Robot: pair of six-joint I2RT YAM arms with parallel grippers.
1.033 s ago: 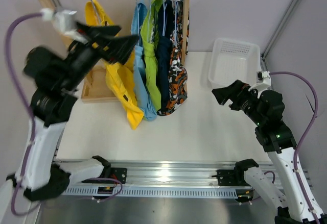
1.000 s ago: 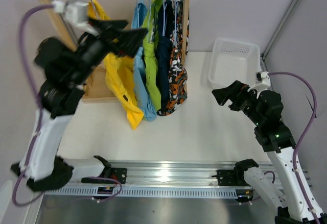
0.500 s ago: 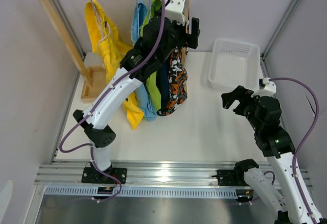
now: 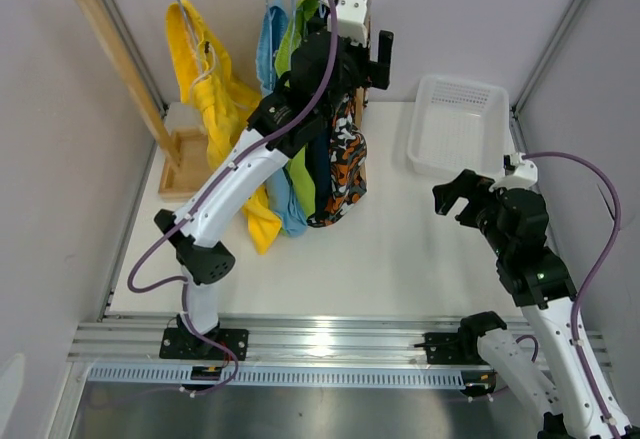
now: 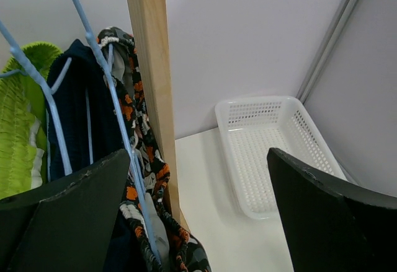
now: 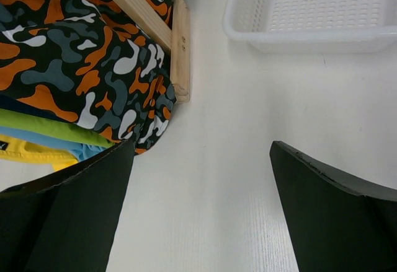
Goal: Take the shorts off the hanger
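- Where is there room to move?
- On the table, between the rack and the right gripper, whose jaws are wide and empty. A basket sits at the far right edge.
- And the left gripper?
- High beside the rack's post, spread wide and empty.
- The shorts?
- Five hang limp on hangers. The yellow pair hangs apart from the rest.

On my feed I read five colours: yellow shorts, light blue shorts, lime green shorts, navy shorts, and camouflage shorts in orange, black, grey and white. The hangers are pale blue, the rack light wood, the basket white, the bench white.
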